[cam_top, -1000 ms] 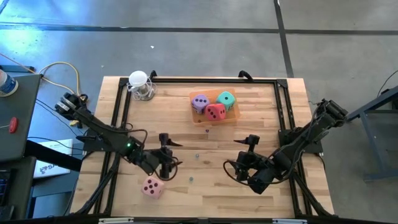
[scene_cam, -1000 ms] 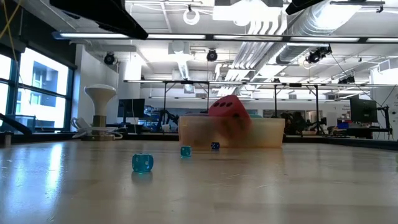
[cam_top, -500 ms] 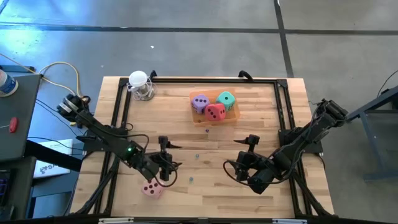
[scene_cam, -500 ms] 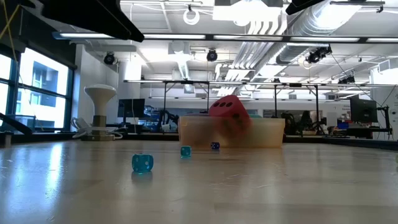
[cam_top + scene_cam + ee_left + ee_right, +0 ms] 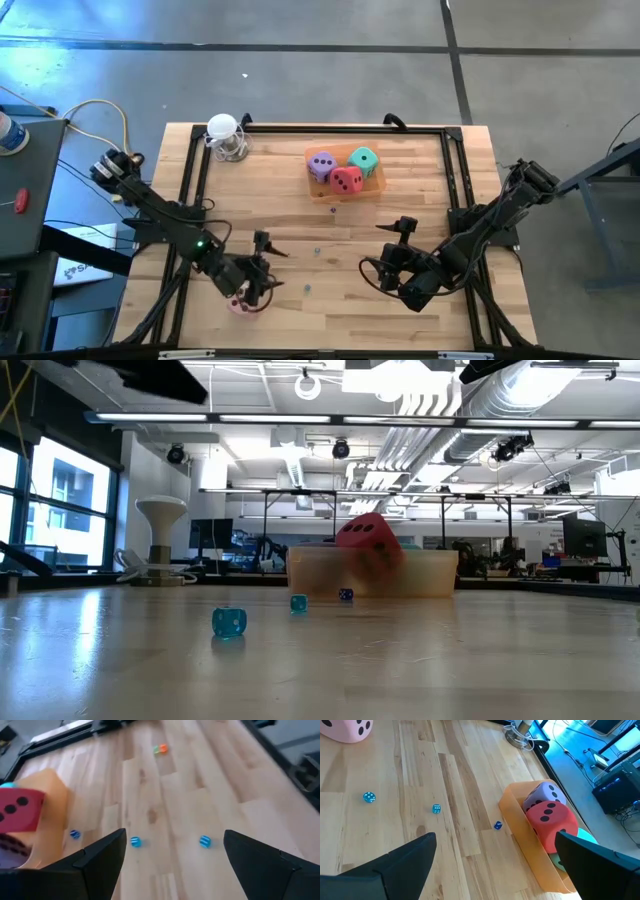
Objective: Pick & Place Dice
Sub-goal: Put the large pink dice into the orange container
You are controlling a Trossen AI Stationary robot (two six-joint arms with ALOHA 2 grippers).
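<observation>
left claw (image 5: 262,283) open over pink die (image 5: 240,303); right claw (image 5: 392,243) open, idle.

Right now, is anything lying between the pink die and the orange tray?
Only three tiny dice lie on the bare wood between the pink die and the orange tray. The left gripper sits over the die, fingers open.

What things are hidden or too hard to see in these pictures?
- Pink soft die: high view, mostly covered by the left gripper; in the right wrist view the picture's edge cuts it off.
- Teal-green soft die: right wrist view, hidden behind the red soft die.
- Purple soft die: left wrist view, cut off by the edge and the gripper's finger.
- Tiny blue beads: high view, too small for detail.
</observation>
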